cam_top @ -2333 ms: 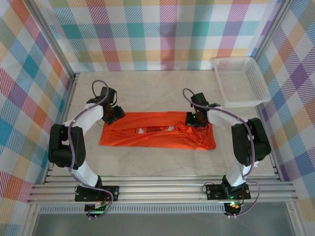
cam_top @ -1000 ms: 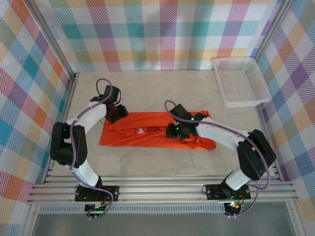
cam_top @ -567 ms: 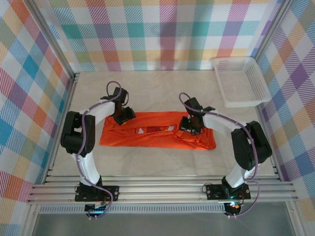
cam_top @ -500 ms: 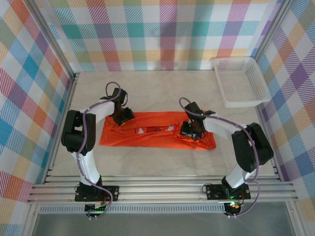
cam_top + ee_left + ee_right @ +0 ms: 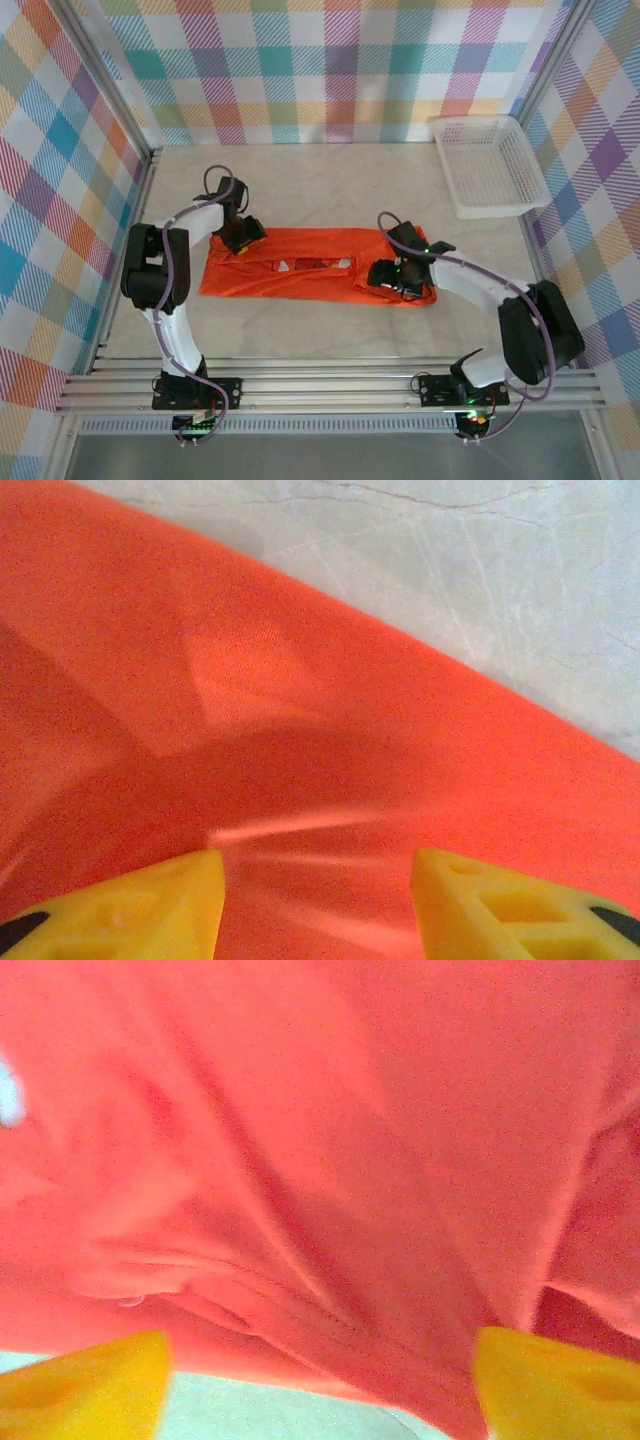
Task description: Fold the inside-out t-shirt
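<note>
1. The inside-out t-shirt (image 5: 300, 285) lies flat on the tabletop (image 5: 320, 190) as a long orange band. It is well apart from the white mesh basket (image 5: 490, 165), nearer the arm bases than the basket is.
2. Small slits along the middle of the band show bits of white and dark red.
3. The left tool (image 5: 240, 236) sits on the corner of the shirt farthest from the basket, at the band's far edge.
4. In the left wrist view this tool (image 5: 315, 865) stands partly open. Its yellow fingers (image 5: 140, 900) are apart and press on orange cloth, with faint creases running across the gap between them. Pale tabletop shows beyond the shirt's edge.
5. The right tool (image 5: 385, 278) rests on the rumpled end of the shirt closer to the basket, near the band's near edge.
6. In the right wrist view its jaws are spread wide. The yellow fingers (image 5: 560, 1370) sit at the two lower corners, with loose folds of cloth between them and nothing pinched.
</note>
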You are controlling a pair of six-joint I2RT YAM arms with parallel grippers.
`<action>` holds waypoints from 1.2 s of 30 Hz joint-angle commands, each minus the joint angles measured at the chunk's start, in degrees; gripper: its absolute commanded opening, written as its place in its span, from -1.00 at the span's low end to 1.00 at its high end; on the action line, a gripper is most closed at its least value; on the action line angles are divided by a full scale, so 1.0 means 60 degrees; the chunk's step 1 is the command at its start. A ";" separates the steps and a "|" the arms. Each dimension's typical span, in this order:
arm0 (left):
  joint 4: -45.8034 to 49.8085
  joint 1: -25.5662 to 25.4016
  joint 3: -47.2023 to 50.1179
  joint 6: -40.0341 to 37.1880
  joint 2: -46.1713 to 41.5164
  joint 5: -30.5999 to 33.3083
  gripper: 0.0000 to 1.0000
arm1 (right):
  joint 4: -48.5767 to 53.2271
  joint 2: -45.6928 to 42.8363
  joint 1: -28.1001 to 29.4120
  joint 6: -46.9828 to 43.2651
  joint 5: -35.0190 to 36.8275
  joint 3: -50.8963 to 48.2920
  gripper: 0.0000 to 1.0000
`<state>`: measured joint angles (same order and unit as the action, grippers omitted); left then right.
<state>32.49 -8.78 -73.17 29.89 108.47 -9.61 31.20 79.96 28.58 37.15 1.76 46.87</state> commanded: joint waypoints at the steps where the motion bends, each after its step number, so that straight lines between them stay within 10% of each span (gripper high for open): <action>1: 0.0591 0.0122 -0.0366 -0.0286 -0.1090 -0.0117 0.09 | 0.0681 -0.0451 -0.0871 -0.1191 0.1120 0.0435 0.97; 10: 0.1156 0.0439 -0.0050 -0.0547 -0.2208 0.0284 0.16 | 0.0250 0.1361 -0.3320 -0.2806 0.0269 0.1278 1.00; 22: 0.0942 0.0576 0.0271 -0.0485 -0.2244 0.0036 0.16 | -0.0207 0.2863 -0.2691 -0.2756 -0.1484 0.1666 0.77; 31: 0.0997 0.0583 0.0168 -0.0497 -0.2259 -0.0042 0.15 | -0.0198 0.3341 -0.2157 -0.2485 -0.1073 0.1759 0.37; 36: 0.1164 0.0610 0.0232 -0.0540 -0.2530 -0.0037 0.14 | -0.0179 0.3519 -0.2169 -0.2426 -0.0882 0.1814 -0.19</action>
<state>37.52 -5.69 -71.92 27.55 95.48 -9.45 30.81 98.94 14.94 21.93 -2.28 57.54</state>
